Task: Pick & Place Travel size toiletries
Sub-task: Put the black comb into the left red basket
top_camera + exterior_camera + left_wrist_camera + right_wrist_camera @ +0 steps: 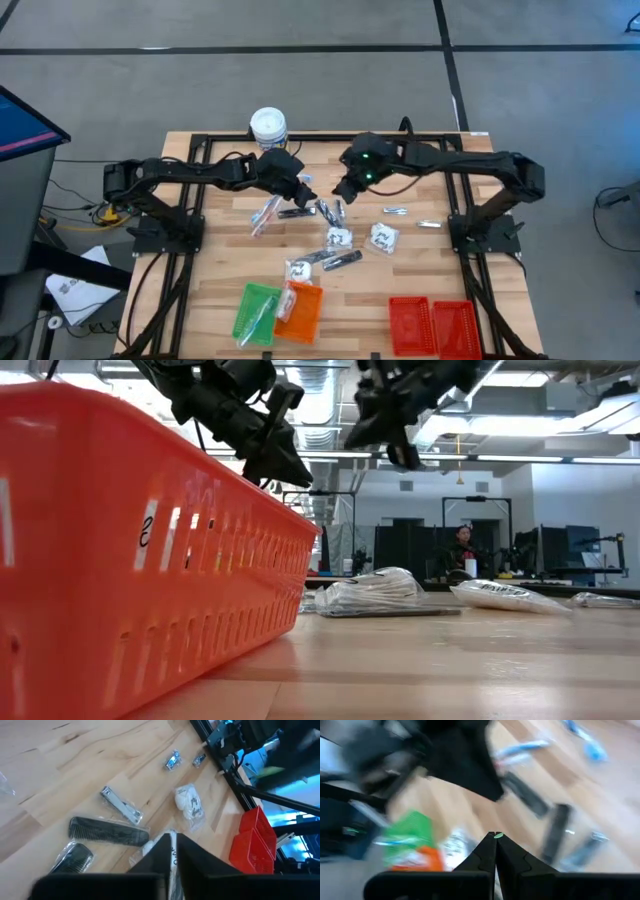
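Two tools hanging above the middle of the desk [420, 280], both clenched on nothing. Left tool [306, 193] hovering just off the white-lidded tub [268, 125], on the side toward the trays, fingers pressed together with no item between them in the left wrist view. Right tool [343, 190] hanging a little farther from the tub, near the left tool, its fingertips meeting in a point in the right wrist view.

Travel size toiletries lying loose on the bare wood, spread out between the tub and the trays. Clear-wrapped pink stick [264, 217] and slim dark comb [296, 212] lying closest to the tub, under the left tool. White crinkly packets [384, 237] sitting farther out, one beside another dark comb [343, 260]. Silvery nail clipper [121, 805] lying just beside a black comb [108, 831] in the left wrist view. Two small silvery pieces [427, 224] lying well off toward the right arm's base.

Green tray [256, 312] and orange tray [299, 309] sitting side by side and touching at the desk edge opposite the tub, a wrapped stick lying across the green one. Two red trays [433, 324] sitting well apart from those along the same edge.
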Controlling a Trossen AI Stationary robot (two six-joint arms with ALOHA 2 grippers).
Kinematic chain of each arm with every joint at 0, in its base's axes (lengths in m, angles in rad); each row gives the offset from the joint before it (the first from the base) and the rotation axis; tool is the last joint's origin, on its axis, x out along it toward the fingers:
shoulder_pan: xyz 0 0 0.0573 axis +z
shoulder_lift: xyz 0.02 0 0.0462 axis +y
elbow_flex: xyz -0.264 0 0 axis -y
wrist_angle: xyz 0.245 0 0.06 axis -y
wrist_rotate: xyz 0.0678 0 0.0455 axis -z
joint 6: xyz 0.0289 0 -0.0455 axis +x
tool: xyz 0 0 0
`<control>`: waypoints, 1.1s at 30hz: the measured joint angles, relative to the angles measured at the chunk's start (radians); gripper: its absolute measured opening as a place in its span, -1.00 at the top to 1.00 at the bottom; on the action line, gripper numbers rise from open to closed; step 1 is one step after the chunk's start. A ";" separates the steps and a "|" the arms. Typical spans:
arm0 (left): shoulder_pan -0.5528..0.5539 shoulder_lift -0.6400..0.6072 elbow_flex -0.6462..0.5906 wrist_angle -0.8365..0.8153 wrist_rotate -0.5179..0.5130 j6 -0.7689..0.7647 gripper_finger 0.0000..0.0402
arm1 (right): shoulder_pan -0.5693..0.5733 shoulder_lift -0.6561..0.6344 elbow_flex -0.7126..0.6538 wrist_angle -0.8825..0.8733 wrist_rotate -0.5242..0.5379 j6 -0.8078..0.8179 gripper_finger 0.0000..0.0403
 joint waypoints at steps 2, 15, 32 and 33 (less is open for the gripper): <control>0.000 0.000 0.000 0.002 -0.001 0.004 0.96 | -0.010 0.048 0.046 -0.059 0.022 -0.043 1.00; -0.014 0.000 0.000 0.012 -0.008 0.000 0.99 | -0.035 0.131 0.053 -0.087 0.080 -0.070 1.00; -0.066 -0.001 0.000 0.023 -0.145 -0.020 0.99 | 0.071 0.080 -0.118 0.058 0.201 0.160 1.00; -0.066 -0.001 0.000 0.025 -0.151 -0.021 0.99 | 0.062 0.074 -0.150 0.124 0.167 0.160 1.00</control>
